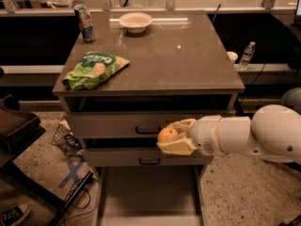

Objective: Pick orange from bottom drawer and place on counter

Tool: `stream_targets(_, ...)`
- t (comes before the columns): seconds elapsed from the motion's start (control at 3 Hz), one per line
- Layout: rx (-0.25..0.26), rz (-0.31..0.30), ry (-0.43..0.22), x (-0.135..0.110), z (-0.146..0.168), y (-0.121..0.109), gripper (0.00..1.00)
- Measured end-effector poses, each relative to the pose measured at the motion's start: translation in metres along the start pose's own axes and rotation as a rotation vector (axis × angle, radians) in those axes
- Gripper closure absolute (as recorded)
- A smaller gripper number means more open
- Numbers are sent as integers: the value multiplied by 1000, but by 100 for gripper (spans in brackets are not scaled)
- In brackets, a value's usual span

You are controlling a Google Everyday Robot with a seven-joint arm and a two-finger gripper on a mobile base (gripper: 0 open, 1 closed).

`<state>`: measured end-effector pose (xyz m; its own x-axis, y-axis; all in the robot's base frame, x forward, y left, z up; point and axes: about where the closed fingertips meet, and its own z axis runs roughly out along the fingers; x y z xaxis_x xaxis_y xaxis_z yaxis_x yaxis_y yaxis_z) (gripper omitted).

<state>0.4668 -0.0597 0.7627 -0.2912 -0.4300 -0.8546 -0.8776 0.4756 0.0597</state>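
Observation:
My gripper point(172, 136) is shut on the orange point(167, 134), a small round orange fruit held between its pale fingers. It hangs in front of the two upper drawer fronts, above the open bottom drawer point(149, 194), whose pale floor shows nothing on it. The white arm reaches in from the right. The counter point(174, 55), a glossy brown-grey slab, lies above and behind the gripper.
On the counter are a green snack bag point(93, 69) at front left, a can point(84, 23) at back left and a white bowl point(135, 21) at the back. A water bottle point(247, 55) stands right of the cabinet. Dark furniture point(16, 126) and cables sit on the floor at left.

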Motion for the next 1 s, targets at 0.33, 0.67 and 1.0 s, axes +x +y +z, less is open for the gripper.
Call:
stream_targets(0.33, 175, -36, -3, -18, -13, -15, 100)
stream_targets(0.67, 174, -37, -7, -22, -13, -17, 100)
stream_targets(1.0, 171, -40, -20, -35, -11, -28, 100)
